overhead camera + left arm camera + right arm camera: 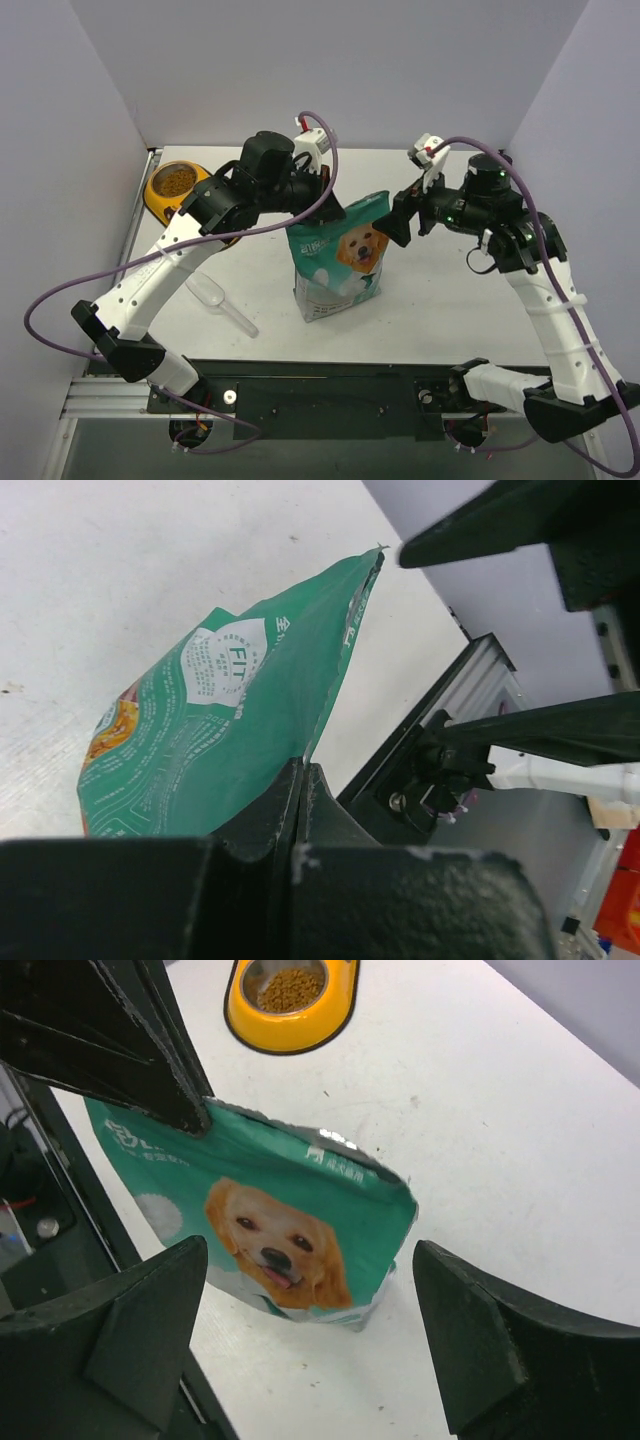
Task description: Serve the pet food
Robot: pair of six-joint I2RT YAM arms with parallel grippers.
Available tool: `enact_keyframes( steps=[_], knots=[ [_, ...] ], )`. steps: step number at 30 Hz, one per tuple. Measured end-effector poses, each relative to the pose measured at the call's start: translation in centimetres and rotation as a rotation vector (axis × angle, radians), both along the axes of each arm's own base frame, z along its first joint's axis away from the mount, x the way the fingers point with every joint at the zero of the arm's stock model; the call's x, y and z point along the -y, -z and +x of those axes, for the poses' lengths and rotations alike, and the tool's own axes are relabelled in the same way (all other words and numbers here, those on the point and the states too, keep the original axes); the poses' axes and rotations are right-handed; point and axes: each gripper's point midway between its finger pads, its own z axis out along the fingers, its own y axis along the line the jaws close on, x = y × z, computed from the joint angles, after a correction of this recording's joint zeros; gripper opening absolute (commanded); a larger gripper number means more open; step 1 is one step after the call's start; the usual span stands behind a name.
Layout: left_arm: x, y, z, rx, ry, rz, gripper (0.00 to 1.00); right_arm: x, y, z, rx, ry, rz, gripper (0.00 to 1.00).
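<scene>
Left gripper (303,780) fingers clamped on pouch (338,262) top corner; right gripper (310,1252) fingers apart by opposite corner. Pet food (291,988) in feeder (290,1032); rest likely inside pouch. Loose, pours fast; pouch floppy, so hold top corners.

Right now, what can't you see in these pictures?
What's inside the pouch: every view, its own walls hide it.
Rest of the feeder: top view, the left arm covers it; right wrist view, the top edge cuts it off.
How much pouch the left tool pinches: left wrist view, the tool covers that.
</scene>
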Motion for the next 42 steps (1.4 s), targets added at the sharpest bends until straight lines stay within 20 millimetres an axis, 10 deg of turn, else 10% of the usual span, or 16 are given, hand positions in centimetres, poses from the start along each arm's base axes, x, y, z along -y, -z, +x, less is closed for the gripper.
enact_keyframes(
  steps=[7, 25, 38, 42],
  knots=[
    [0.9, 0.0, -1.2, -0.082, 0.065, -0.065, 0.00, -0.4, 3.1, 1.0, 0.064, -0.189, -0.197, 0.75],
    [1.3, 0.0, -2.2, -0.135, 0.117, -0.090, 0.00, -2.7, 2.4, 0.8, 0.306, -0.455, -0.550, 0.65],
    [1.6, 0.1, -2.5, -0.156, 0.133, -0.101, 0.00, -5.9, 2.8, -0.3, 0.387, -0.599, -0.662, 0.34],
    [1.5, 0.1, -2.2, -0.154, 0.126, -0.101, 0.00, -6.1, 3.3, 0.0, 0.411, -0.622, -0.721, 0.00]
  ],
)
